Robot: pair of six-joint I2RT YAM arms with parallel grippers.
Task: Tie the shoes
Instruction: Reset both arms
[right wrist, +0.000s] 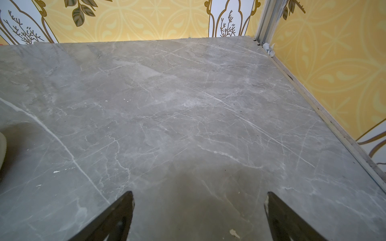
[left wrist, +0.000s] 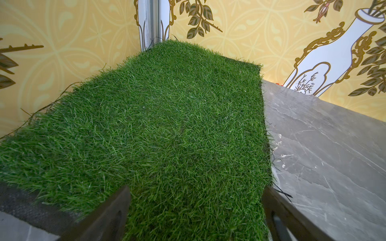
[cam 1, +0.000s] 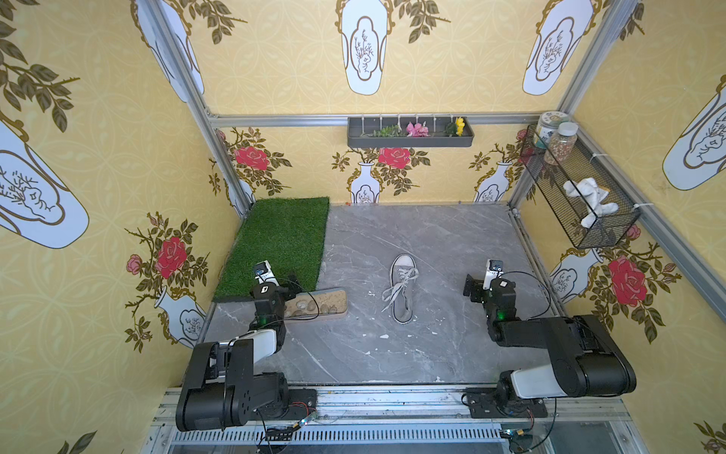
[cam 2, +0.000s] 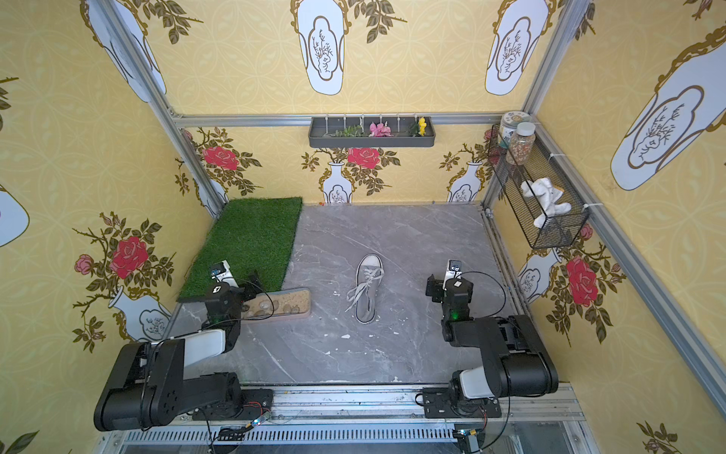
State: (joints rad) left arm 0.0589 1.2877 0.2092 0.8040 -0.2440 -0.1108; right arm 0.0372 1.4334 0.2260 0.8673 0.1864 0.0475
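1. The left arm point(cam 1: 220, 373) is sitting folded low, elbow drawn back, forearm reaching forward.
2. The left gripper point(left wrist: 195, 187) is pointing forward and a little downward, its jaws standing wide apart.
3. The right arm point(cam 1: 565, 353) is mirroring that folded pose.
4. The right gripper point(right wrist: 199, 192) is gaping just as wide, its dark fingers point(right wrist: 117, 215) splaying outward.
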